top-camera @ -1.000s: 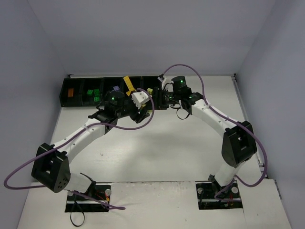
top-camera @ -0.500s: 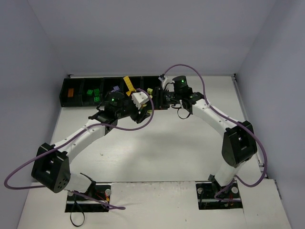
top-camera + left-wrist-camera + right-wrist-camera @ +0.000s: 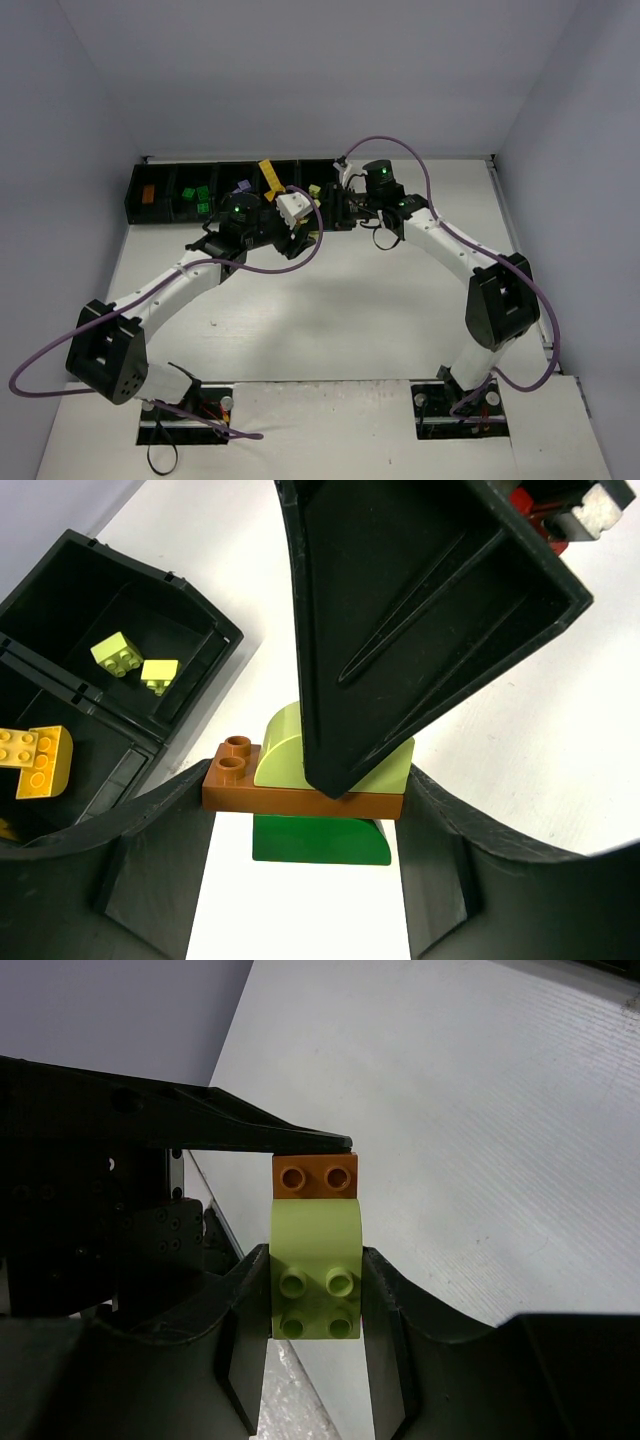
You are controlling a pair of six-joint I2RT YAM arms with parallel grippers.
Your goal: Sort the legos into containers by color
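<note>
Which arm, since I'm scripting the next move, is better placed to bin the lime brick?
Right. The right gripper clamps the lime brick, and the bin holding lime bricks sits close by; the left gripper grips the brown brick.

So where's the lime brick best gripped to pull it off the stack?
Take the lime brick by its two flat side faces, coming from the end away from the orange-brown plate, as the right gripper holds it now. Its back is arched, so probably only those parallel sides give a square grip.
</note>
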